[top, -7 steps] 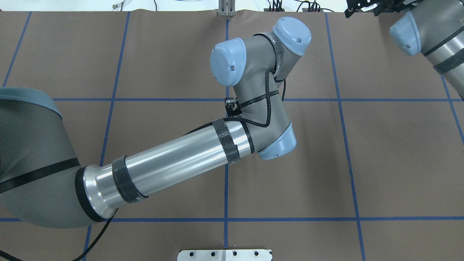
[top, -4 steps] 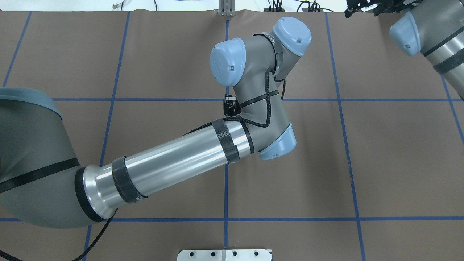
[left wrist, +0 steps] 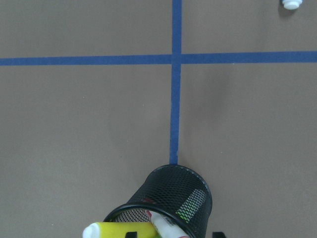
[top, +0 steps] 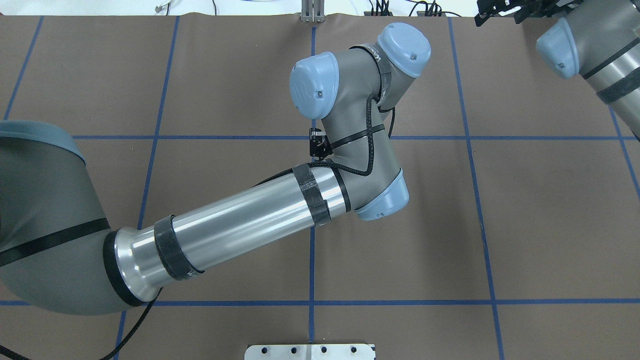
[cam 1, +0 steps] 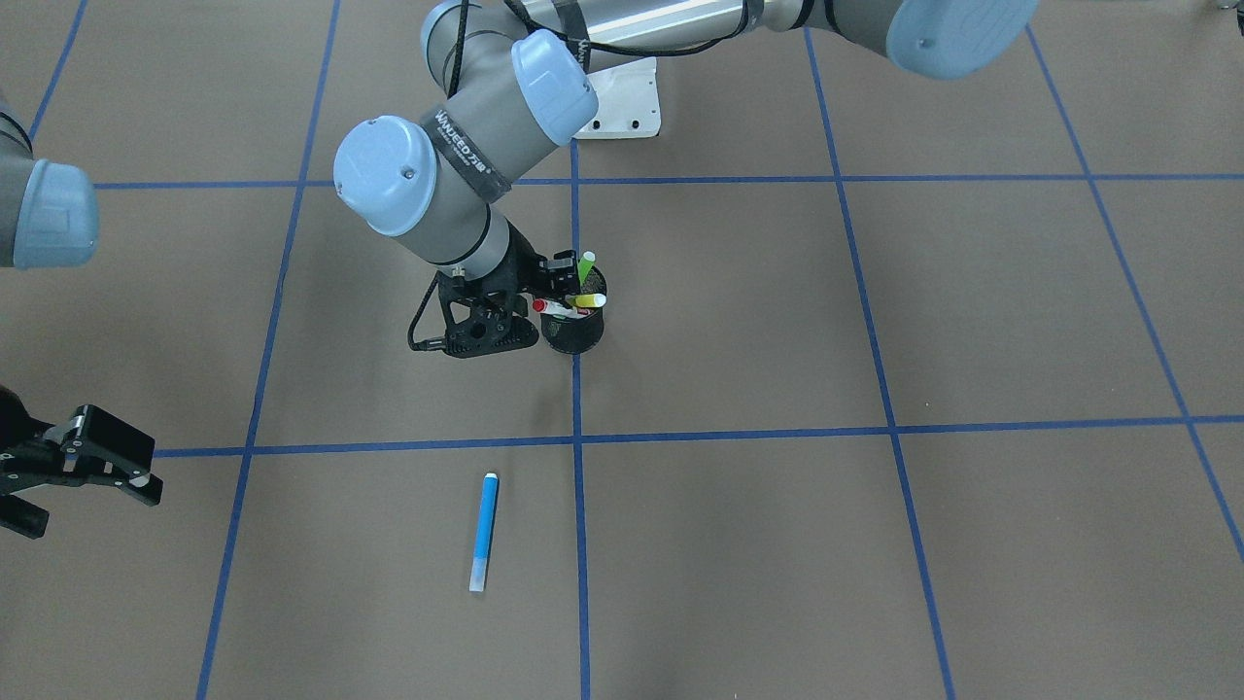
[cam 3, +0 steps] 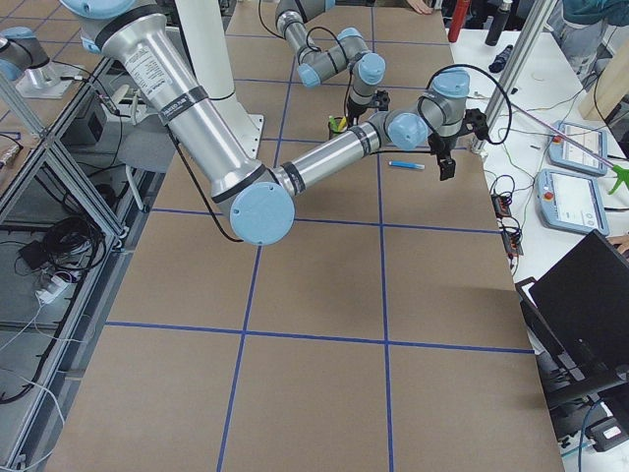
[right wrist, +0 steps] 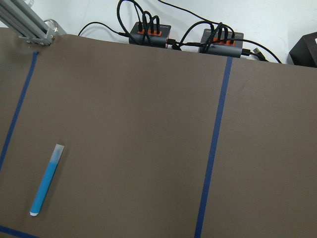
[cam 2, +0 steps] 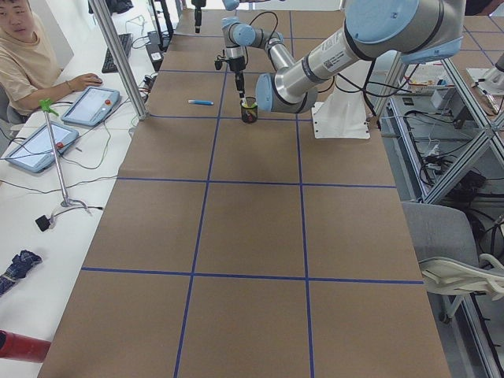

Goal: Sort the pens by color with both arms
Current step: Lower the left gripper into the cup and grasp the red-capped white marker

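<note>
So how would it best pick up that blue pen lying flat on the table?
Probably mid-barrel, coming straight down from above, with the jaws closing across its thin width. The blue pen lies flat on the table with bare surface along both long sides, so there is room to reach down on either side of it.
</note>
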Controlling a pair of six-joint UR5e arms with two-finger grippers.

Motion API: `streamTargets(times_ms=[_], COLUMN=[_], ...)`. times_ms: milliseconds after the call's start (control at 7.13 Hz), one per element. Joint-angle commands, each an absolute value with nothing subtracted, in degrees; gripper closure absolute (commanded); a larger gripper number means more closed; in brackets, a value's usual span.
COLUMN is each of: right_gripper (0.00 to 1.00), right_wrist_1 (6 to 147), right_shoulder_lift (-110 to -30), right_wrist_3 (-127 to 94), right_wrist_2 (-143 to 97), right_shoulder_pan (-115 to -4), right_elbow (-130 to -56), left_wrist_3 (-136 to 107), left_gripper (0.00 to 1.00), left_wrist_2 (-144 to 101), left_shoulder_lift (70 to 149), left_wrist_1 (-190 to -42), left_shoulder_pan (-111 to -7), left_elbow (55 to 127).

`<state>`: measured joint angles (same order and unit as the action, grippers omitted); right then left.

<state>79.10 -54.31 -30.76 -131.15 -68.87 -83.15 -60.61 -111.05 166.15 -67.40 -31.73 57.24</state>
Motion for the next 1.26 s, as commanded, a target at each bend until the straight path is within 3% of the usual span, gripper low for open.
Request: streamTargets(times_ms=[0,841,1122], right_gripper=[0.00,0.00,0.00], right_wrist_1=[79.10,79.10,79.10], right_shoulder_lift=[-54.32,-54.67,-54.67], right_wrist_3=[-30.76,-30.76,-30.76], right_wrist_2=[-131.13,-131.13,-131.13], right_shoulder_pan=[-68.73,-68.73,-68.73], right_elbow=[-83.14,-83.41,-83.41], left_wrist_3=[-60.56,-60.64,-60.99], left_gripper=[0.50,0.96,1.00], left_wrist_2=[-110.92,-110.92,-111.09], left_shoulder_lift=[166.03,165.76,165.59], left_wrist_1=[-67.68,-67.33,-66.45], left_shoulder_pan=[-31.73,-31.55,-31.55], left_elbow=[57.22,59.23,62.82])
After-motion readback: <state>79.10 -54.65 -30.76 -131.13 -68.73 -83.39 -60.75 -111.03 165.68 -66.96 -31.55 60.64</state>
